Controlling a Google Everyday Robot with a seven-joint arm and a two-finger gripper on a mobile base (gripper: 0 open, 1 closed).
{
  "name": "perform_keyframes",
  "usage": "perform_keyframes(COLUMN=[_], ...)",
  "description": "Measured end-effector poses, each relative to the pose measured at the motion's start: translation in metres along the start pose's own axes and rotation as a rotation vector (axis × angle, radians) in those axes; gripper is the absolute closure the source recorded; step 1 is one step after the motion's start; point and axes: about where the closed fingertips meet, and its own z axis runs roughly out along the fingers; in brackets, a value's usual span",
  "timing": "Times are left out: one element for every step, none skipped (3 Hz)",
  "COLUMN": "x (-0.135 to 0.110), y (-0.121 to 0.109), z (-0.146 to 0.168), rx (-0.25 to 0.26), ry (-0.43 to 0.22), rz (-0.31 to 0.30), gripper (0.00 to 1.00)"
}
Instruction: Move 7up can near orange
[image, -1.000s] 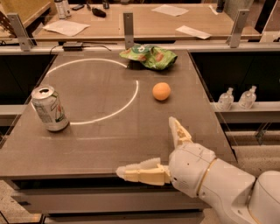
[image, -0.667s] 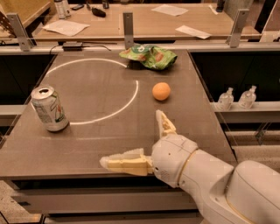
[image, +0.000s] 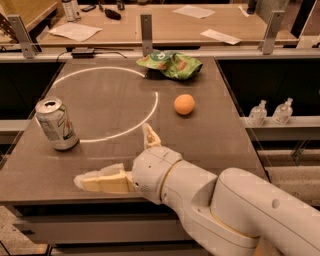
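Observation:
The 7up can (image: 56, 123) stands upright near the table's left edge, silver-white with green markings and an open pull-tab top. The orange (image: 184, 104) lies to the right of the white circle, well apart from the can. My gripper (image: 112, 155) hovers over the front of the table, right of and in front of the can. Its two cream fingers are spread wide apart, one pointing left (image: 100, 180) and one pointing back (image: 150, 136). It holds nothing.
A green snack bag (image: 171, 64) lies at the table's back edge. A white circle (image: 150, 107) is marked on the dark table (image: 215, 135). Two small clear bottles (image: 270, 112) stand on a ledge to the right. Metal posts and a desk with papers stand behind.
My arm has swung left across the table's front, bringing the open gripper closer to the can. The can and the orange have not moved.

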Motion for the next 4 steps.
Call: perform_keyframes(x=[-0.014, -0.033, -0.047, -0.047], y=[0.005, 0.005, 0.0, 0.001], z=[0.024, 0.041, 0.055, 0.074], rx=[-0.014, -0.012, -0.006, -0.011], ry=[-0.034, -0.065, -0.077, -0.072], rz=[0.023, 0.037, 0.029, -0.002], gripper=[0.0, 0.0, 0.0, 0.0])
